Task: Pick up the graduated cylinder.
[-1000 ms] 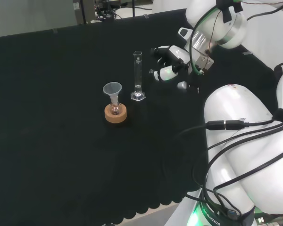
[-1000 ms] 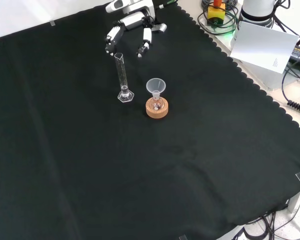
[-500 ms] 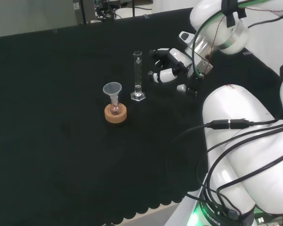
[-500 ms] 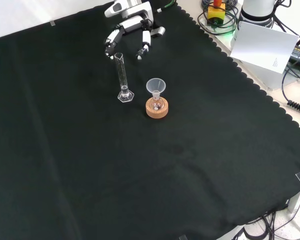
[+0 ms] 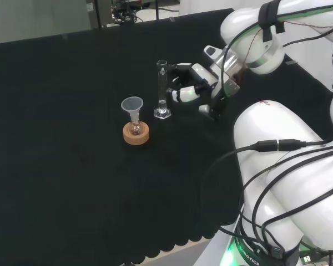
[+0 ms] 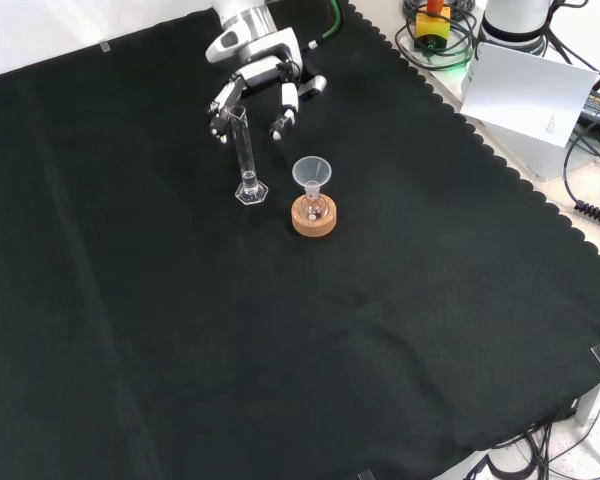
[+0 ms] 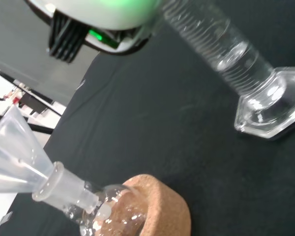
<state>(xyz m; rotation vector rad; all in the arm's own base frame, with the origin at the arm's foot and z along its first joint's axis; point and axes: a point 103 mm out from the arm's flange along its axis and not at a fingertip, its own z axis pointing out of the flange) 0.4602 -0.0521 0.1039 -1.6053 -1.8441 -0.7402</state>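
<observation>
A clear graduated cylinder (image 5: 162, 91) (image 6: 245, 155) (image 7: 226, 56) stands upright on its hexagonal foot on the black cloth. The hand (image 5: 191, 86) (image 6: 255, 85) hovers just to its right in the head view, fingers spread and slightly bent on either side of the tube's upper part, holding nothing. In the front view the fingertips (image 6: 278, 120) hang beside the cylinder's top. To the cylinder's left in the head view, a small flask with a clear funnel (image 5: 132, 105) (image 6: 312, 175) (image 7: 19, 157) sits on a cork ring (image 5: 136, 134) (image 6: 314, 217) (image 7: 157, 206).
Black cloth (image 5: 72, 183) covers the bench, its scalloped edge (image 6: 500, 160) at the right in the front view. The arm's big white links (image 5: 288, 183) fill the head view's right side. A white box (image 6: 530, 95) and cables lie beyond the cloth.
The hand has moved toward the cylinder, leftward in the head view and lower in the front view, and now brackets its upper part. Cylinder and flask have not moved.
</observation>
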